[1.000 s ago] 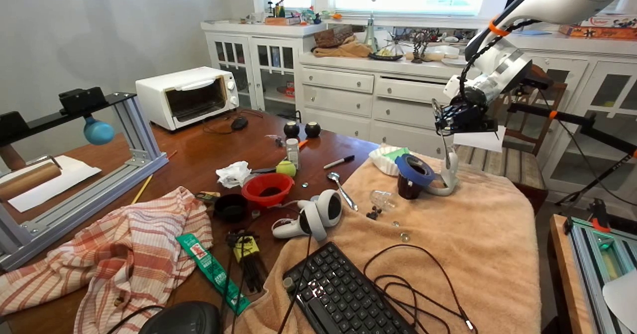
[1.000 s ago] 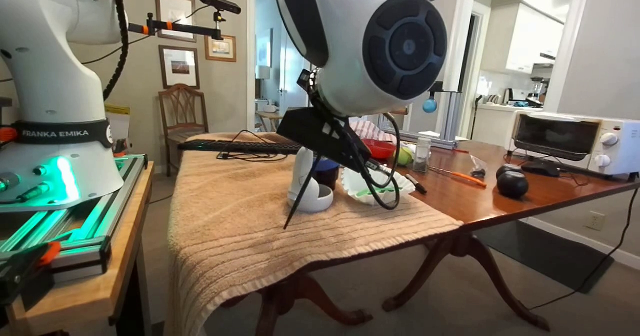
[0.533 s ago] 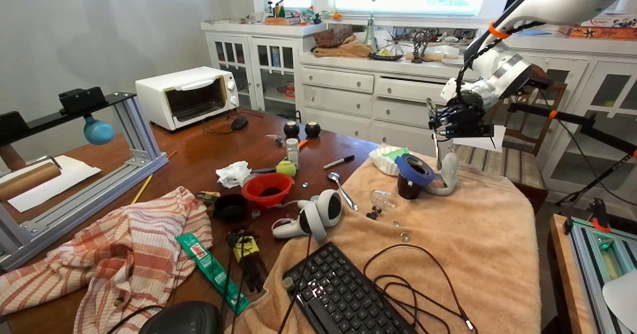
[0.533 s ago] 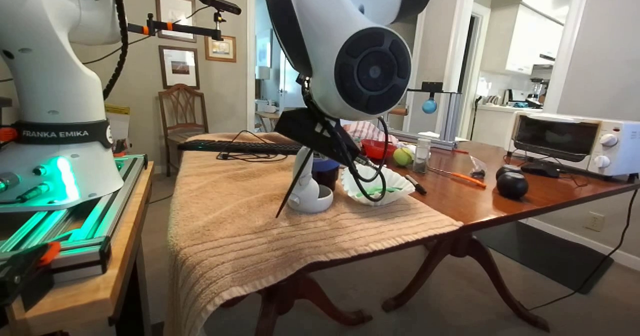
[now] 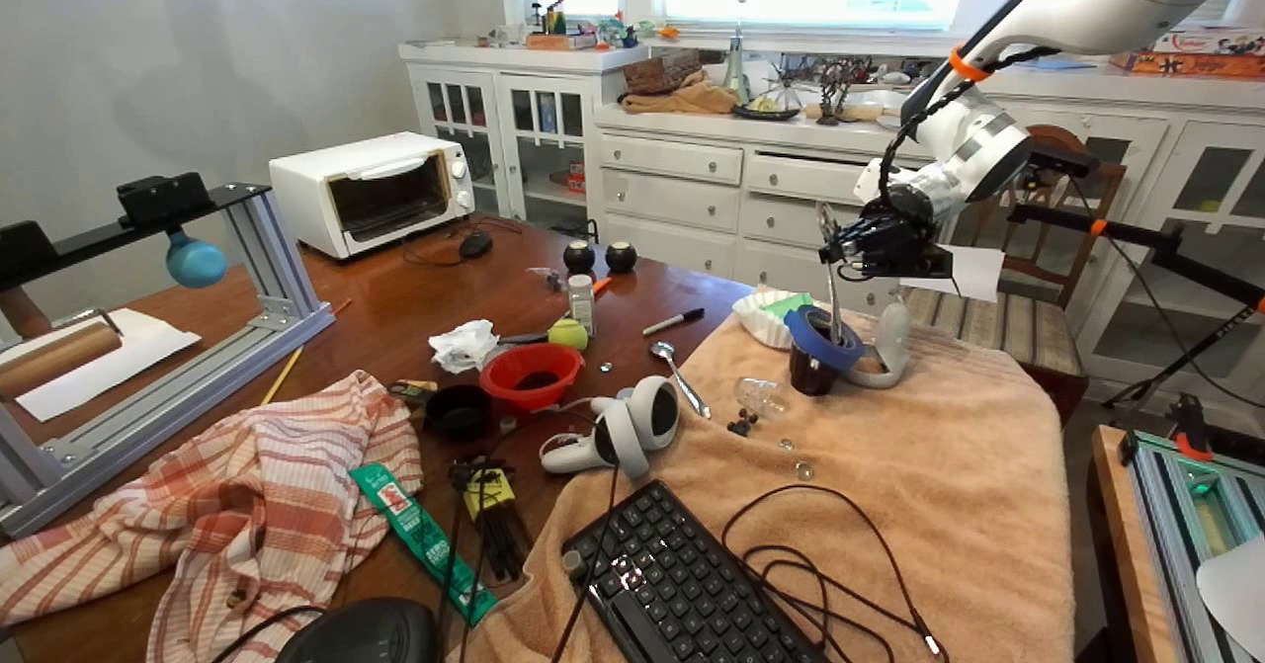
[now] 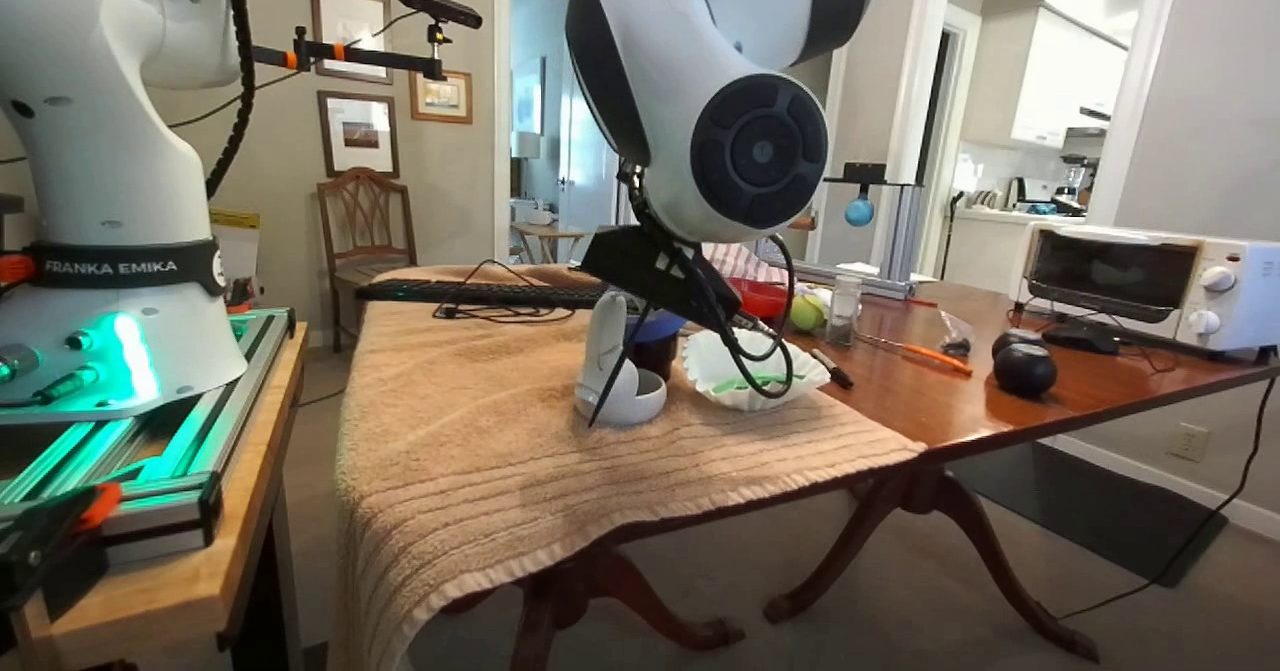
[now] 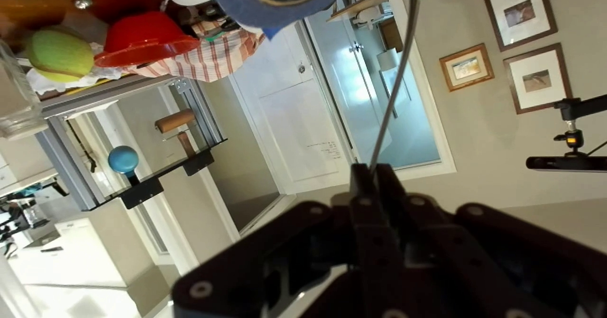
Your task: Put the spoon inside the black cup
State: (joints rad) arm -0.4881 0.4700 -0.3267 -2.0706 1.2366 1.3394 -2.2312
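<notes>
Gripping the spoon (image 7: 408,38) by a thin part, your tool (image 7: 373,168) has its jaws pinched nearly together, and you see it right of centre in an exterior view. The spoon hangs nearly upright there, its lower end overlapping the blue ring (image 5: 820,349) on the black cup (image 5: 812,378); you cannot tell whether it is inside. A white controller (image 5: 892,335) stands just right of the black cup, on the beige towel (image 5: 939,446)
</notes>
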